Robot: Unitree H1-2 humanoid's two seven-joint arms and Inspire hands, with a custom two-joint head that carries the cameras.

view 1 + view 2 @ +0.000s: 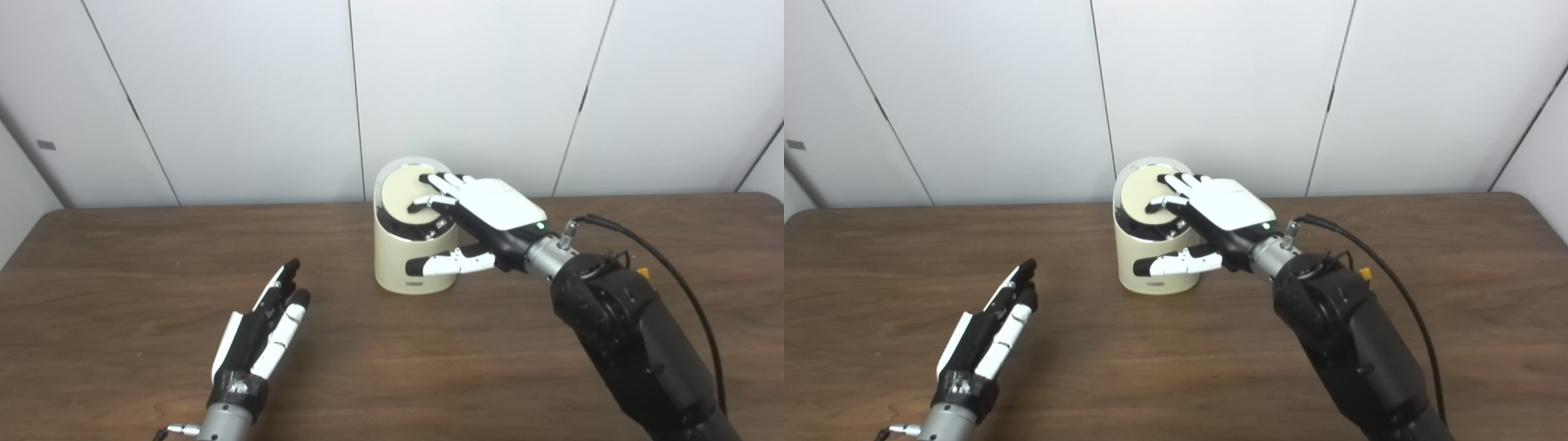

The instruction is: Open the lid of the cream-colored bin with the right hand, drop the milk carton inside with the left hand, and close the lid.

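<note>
Two hands: the right hand (484, 208) lies flat across the bin top and grips nothing; the left hand (263, 331) is released, fingers straight, holding nothing.
Bin: the cream-colored bin (413, 260) stands directly under the right hand's fingers, its thumb stretched along the wall below.
Lid: the lid (404, 193) is under the fingertips (438, 180), tilted, with a glossy black trim band along its lower edge.
Milk carton: not visible in either view; I cannot tell whether it is already inside.
Step in hand: judged to be working the lid, most likely pressing it.
Doing it well: press near the lid's edge, push straight down, and let the thumb steady the wall so the light bin neither tips nor slides.
Materials: smooth matte plastic on a rounded cylindrical body with a pale rim; the hand has glossy white shells over black parts.
Table: the table (122, 263), beneath both hands, is dark wood grain and looks fairly slick.
</note>
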